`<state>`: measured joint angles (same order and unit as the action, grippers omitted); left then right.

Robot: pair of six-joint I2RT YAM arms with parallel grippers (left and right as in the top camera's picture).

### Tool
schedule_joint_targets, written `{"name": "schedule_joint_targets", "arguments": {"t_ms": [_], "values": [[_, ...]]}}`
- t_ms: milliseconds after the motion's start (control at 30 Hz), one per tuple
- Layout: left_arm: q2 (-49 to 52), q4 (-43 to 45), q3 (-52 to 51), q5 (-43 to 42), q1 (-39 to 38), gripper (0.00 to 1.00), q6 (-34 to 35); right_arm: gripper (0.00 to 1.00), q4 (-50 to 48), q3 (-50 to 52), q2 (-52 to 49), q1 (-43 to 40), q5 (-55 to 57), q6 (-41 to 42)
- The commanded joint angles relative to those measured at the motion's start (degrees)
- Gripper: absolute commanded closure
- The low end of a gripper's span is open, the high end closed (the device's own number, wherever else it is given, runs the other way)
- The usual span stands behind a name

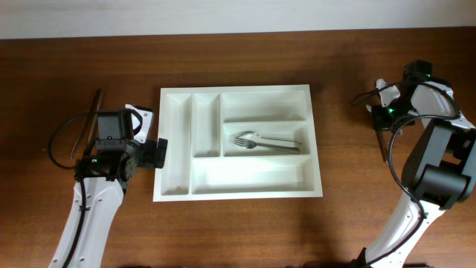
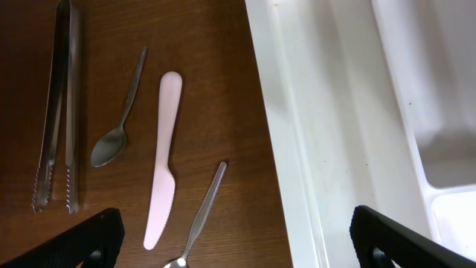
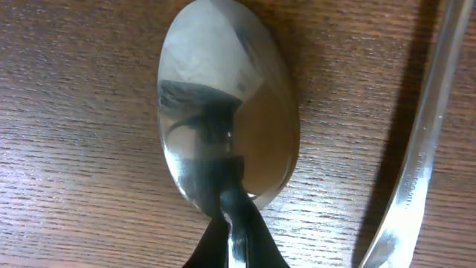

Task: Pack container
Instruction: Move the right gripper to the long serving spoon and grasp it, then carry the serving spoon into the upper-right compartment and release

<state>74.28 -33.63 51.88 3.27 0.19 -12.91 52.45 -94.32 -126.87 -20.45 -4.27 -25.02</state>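
The right end effector [image 3: 236,249] is pinched narrow, its dark fingertips [image 3: 264,253] closed on the neck of a metal spoon [image 3: 227,104]. The spoon's bowl lies against the wooden desk [image 3: 74,149], and its polished surface mirrors the fingers. A second handle [image 3: 416,149], also metal, lies just beside the bowl. Seen from overhead, this arm sits at the right end of the desk, well apart from the tray.

The left end effector [image 2: 238,242] is spread wide and holds nothing. In its wrist view one fingertip [image 2: 97,238] shows against bare wood and the other against the white tray [image 2: 297,164]. From overhead it sits just beside the tray's left wall.

The tray [image 1: 238,89] is a white rectangle in the middle of the desk. It is divided into two tall narrow compartments on the left and three wider ones stacked on the right. The middle right compartment holds metal cutlery [image 1: 268,141], heads pointing left; I cannot tell the pieces apart.

Left of the tray, loose pieces lie on the wood, none touching another:
- metal tongs [image 2: 56,104] farthest from the tray
- a teaspoon [image 2: 119,119]
- a pale knife [image 2: 162,164] with a serrated blade
- a slim handle [image 2: 204,208] running out of the picture's lower edge
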Motion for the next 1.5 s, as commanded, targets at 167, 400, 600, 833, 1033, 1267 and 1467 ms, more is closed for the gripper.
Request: {"name": "schedule_joint_targets", "arguments": {"t_ms": [167,400,600,833,1033,1267,1467], "values": [[0.28,-0.07,0.87,0.17,0.35,0.01,-0.90,0.96,9.22,-11.56,3.91,1.38,-6.99,3.78],[0.28,-0.09,0.87,0.17,0.35,0.01,-0.90,0.96,19.15,-26.86,10.51,11.17,-9.11,2.99],[0.28,-0.07,0.87,0.17,0.35,0.01,-0.90,0.96,19.52,-28.13,11.10,25.33,-9.03,-10.64],[0.28,-0.07,0.87,0.17,0.35,0.01,-0.90,0.96,19.21,-27.82,3.78,34.80,-4.90,-33.97],[0.28,-0.09,0.87,0.17,0.35,0.01,-0.90,0.96,15.91,-27.82,-1.95,36.63,-4.83,-47.41],[0.28,-0.09,0.87,0.17,0.35,0.01,-0.90,0.96,11.30,-27.82,-4.96,37.27,-8.70,-48.50],[0.28,-0.07,0.87,0.17,0.35,0.01,-0.90,0.96,12.48,-27.80,-6.01,38.32,-14.19,-47.58]]}}
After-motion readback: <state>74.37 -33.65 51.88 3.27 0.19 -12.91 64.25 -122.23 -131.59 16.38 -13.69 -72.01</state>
